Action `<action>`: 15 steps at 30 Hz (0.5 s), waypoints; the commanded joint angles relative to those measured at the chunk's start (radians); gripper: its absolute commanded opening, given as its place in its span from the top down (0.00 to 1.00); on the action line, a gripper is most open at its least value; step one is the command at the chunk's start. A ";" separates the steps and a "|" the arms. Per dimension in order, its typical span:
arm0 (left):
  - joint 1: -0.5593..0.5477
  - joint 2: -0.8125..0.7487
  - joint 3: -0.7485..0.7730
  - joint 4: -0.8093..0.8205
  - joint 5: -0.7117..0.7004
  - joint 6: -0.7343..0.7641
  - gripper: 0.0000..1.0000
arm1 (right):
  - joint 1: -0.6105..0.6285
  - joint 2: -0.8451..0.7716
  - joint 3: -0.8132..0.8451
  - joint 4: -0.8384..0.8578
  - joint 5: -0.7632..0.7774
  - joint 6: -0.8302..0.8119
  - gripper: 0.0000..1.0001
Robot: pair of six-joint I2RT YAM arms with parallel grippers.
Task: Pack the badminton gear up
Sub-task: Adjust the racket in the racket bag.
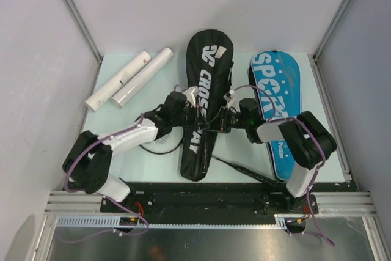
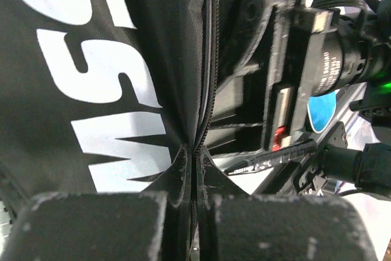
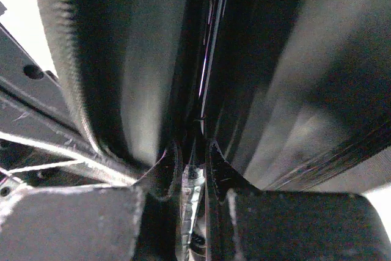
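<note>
While the left gripper (image 2: 192, 215) and right gripper (image 3: 190, 212) pinch the zip seam of the black bag (image 1: 204, 68), keep it taut. Pull straight along it.

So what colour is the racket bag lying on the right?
Bright blue bag with white lettering; top view.

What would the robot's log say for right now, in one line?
left jaws: shut on black bag | right jaws: shut on same bag | blue bag: flat, right side | white tubes: far left, unpacked
</note>
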 commanded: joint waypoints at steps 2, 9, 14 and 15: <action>-0.029 -0.111 -0.066 -0.075 -0.016 0.040 1.00 | -0.060 -0.163 0.029 -0.015 0.121 0.006 1.00; -0.096 -0.150 -0.054 -0.133 -0.233 0.083 0.93 | -0.042 -0.284 0.032 -0.173 0.252 0.051 1.00; -0.176 -0.085 0.003 -0.192 -0.480 0.078 0.84 | -0.024 -0.312 0.033 -0.198 0.301 0.046 1.00; -0.180 -0.061 0.009 -0.218 -0.505 0.068 0.82 | -0.016 -0.314 0.033 -0.202 0.304 0.051 1.00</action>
